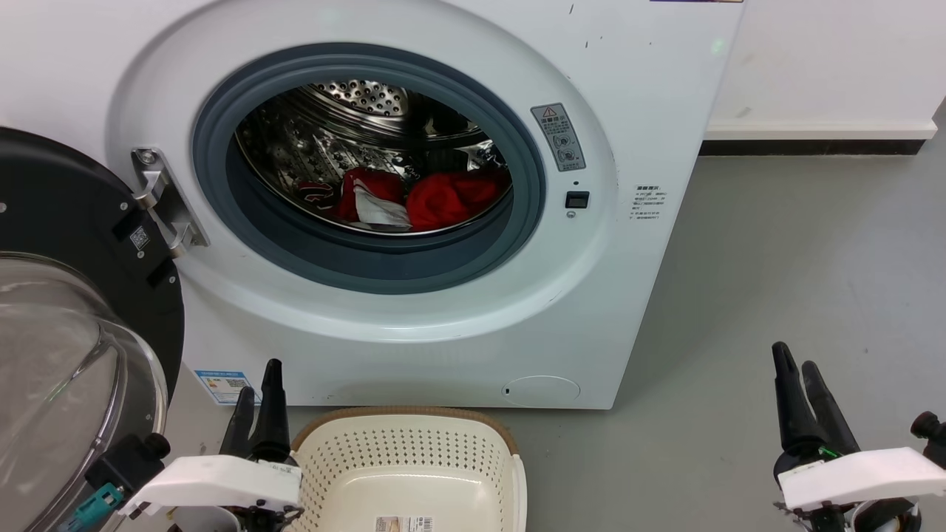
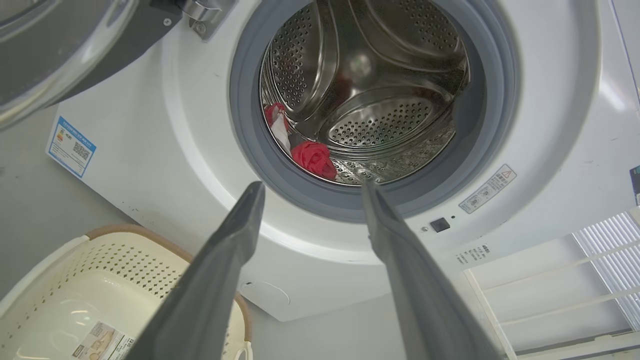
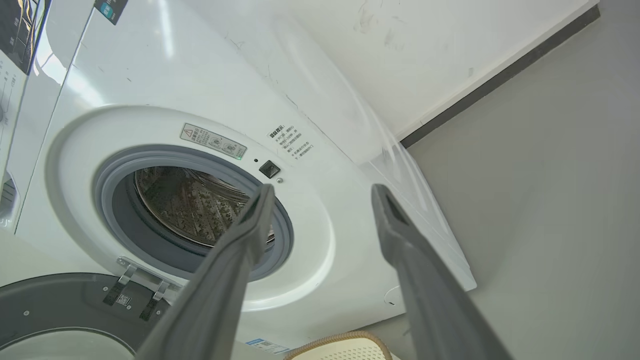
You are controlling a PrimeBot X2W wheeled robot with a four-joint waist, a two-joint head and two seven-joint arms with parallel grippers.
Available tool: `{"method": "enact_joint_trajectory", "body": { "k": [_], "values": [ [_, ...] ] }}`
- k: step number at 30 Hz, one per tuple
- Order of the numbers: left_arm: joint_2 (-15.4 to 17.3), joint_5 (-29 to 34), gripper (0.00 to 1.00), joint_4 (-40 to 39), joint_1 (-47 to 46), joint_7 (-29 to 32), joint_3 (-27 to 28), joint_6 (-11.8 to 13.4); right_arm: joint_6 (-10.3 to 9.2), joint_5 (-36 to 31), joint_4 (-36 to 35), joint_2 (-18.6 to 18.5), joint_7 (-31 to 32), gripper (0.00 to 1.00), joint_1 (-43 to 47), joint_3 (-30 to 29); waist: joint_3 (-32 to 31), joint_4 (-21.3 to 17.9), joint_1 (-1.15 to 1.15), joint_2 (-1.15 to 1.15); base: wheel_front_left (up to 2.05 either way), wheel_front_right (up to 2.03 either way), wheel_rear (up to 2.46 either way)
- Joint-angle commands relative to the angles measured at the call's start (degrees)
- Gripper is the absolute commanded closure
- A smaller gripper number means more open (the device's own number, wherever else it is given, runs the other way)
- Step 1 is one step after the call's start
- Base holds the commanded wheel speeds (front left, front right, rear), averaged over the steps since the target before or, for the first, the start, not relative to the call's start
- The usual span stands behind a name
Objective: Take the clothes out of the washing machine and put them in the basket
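Both claws are spread wide and hold nothing: I see the left claw low beside the basket and the right claw over the floor, well apart from it. The clothes lie bunched at the bottom of the drum inside the washing machine, whose door hangs open to one side, clearing the reach. The basket stands just below the opening, I judge to shorten each transfer.

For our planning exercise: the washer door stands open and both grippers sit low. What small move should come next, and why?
Probably lift the left gripper, fingers spread and empty, toward the open white front-loading washing machine: the red fabric clothes lie inside, and the cream perforated plastic basket below holds none.
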Motion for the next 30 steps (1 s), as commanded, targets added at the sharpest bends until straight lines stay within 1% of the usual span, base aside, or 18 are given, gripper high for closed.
{"method": "enact_joint_trajectory", "body": {
  "k": [1, 13, 30],
  "values": [
    [0.11, 1.89, 0.0, -1.23, -0.18, -0.57, -0.23, 0.33, 0.0, -2.22, -1.24, -0.07, -0.56, 0.0, -0.03, 0.18, -0.02, 0.0, 0.0, 0.0, 0.0, 0.0, 0.0],
    [0.12, 10.62, 0.0, -2.74, 0.98, -2.76, -1.11, 1.02, 0.0, -12.86, -3.04, -0.06, -2.81, 0.0, 1.38, 0.43, -0.04, -0.06, 0.0, 0.0, 0.0, 0.0, 0.0],
    [0.14, 21.53, 0.0, -3.84, 2.29, -5.52, -2.24, 1.64, 0.0, -25.05, -5.42, -0.05, -5.52, 0.0, 2.85, 0.54, 0.08, -0.12, 0.0, 0.0, 0.0, 0.0, 0.0]
  ]
}}
